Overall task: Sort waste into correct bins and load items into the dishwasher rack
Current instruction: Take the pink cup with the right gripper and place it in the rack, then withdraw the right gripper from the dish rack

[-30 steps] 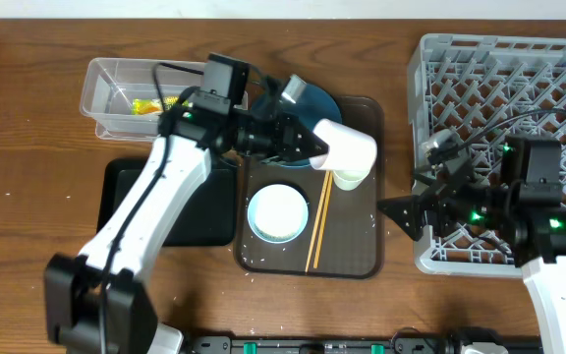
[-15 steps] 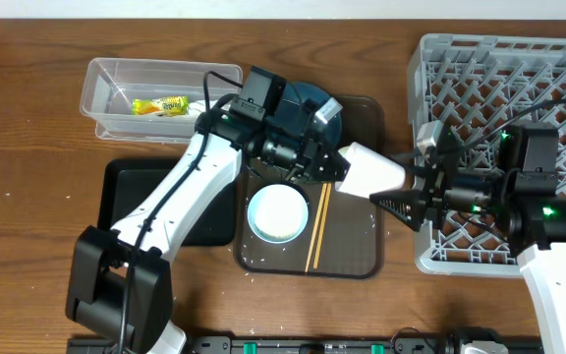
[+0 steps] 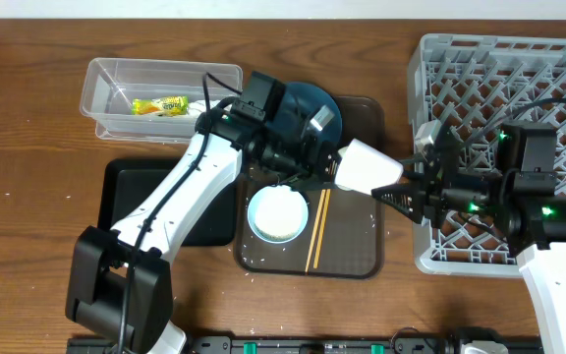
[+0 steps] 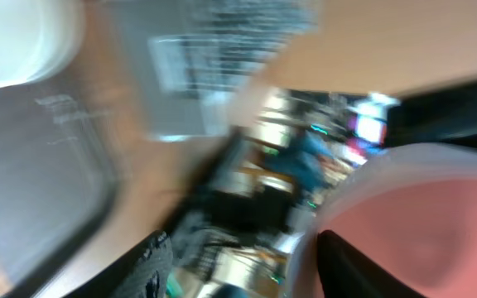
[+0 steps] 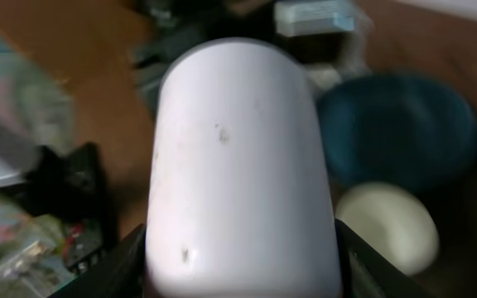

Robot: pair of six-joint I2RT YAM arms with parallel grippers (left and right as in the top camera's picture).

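Note:
The pink-inside cup (image 3: pixel 367 165) lies sideways in the air above the brown serving tray (image 3: pixel 357 258), between both arms. My right gripper (image 3: pixel 401 187) is shut on its white outer wall (image 5: pixel 238 165), one finger pressed on each side. My left gripper (image 3: pixel 327 167) is open at the cup's mouth. One of its fingers reaches inside the pink interior (image 4: pixel 437 215) and the other stands well clear of the rim. The dark-blue plate (image 3: pixel 308 103), light-blue bowl (image 3: pixel 278 213) and chopsticks (image 3: pixel 317 231) rest on the serving tray. A white cup (image 5: pixel 387 223) stands below the held one.
The grey dishwasher rack (image 3: pixel 519 79) fills the right side, partly under my right arm. The clear tub (image 3: pixel 106 84) at the back left holds the yellow-green wrapper (image 3: pixel 160 104). The black tray (image 3: pixel 126 187) lies in front of it, under my left arm.
The left arm carried the cup rightward to the right gripper. The right jaws closed onto its wall, and the left jaws opened off its rim.

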